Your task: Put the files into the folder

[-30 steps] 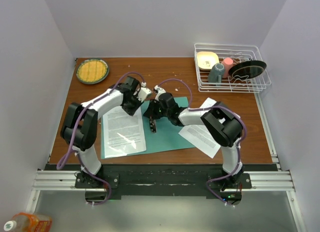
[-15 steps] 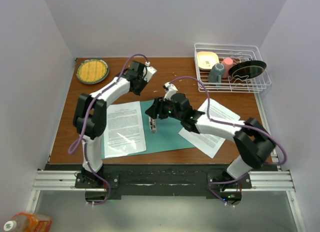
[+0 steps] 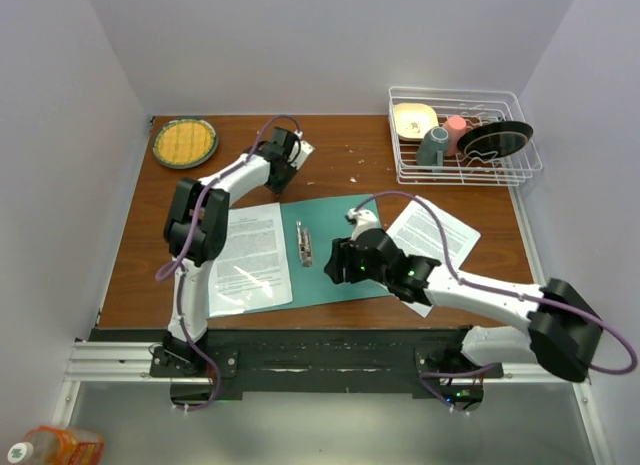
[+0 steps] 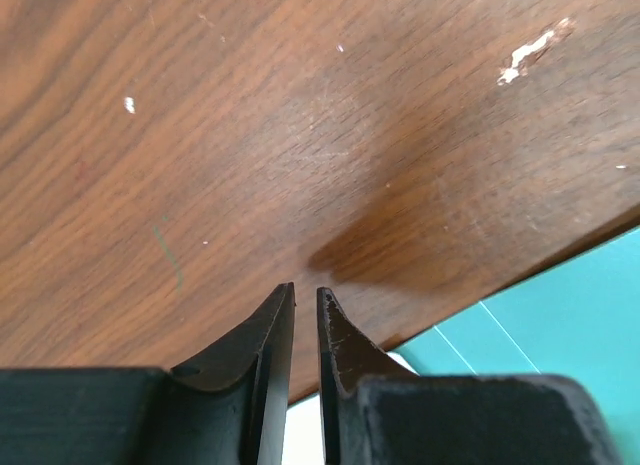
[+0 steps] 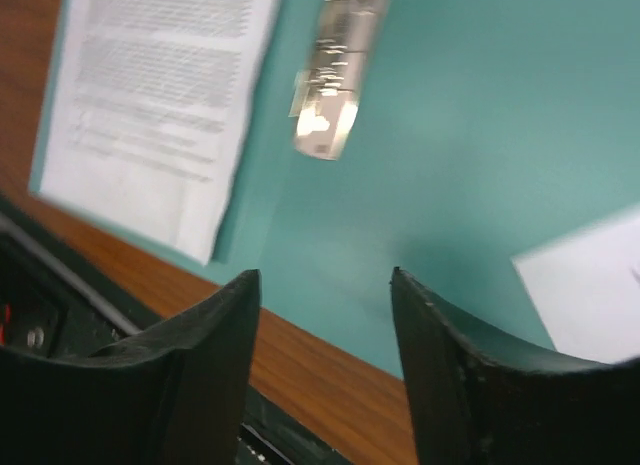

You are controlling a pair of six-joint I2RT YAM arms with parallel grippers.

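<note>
The teal folder (image 3: 345,250) lies open and flat on the table, with a shiny metal clip (image 3: 304,243) at its middle. One printed sheet (image 3: 248,257) lies on its left half. A second sheet (image 3: 428,247) lies at its right edge, partly on the bare table. My left gripper (image 3: 285,155) is shut and empty over bare wood beyond the folder's far edge; the left wrist view (image 4: 305,288) shows a folder corner (image 4: 560,295). My right gripper (image 3: 338,265) is open and empty above the folder's near edge (image 5: 324,275), with the clip (image 5: 335,75) and left sheet (image 5: 160,95) ahead.
A white wire dish rack (image 3: 465,170) with plates and cups stands at the far right. A round green plate with a yellow mat (image 3: 184,142) sits at the far left. The table's near edge and black rail (image 3: 320,335) run just below the folder.
My left gripper has drawn back from the folder's top to bare wood farther away. My right gripper has swung from beside the clip toward the folder's near edge, uncovering the clip.
</note>
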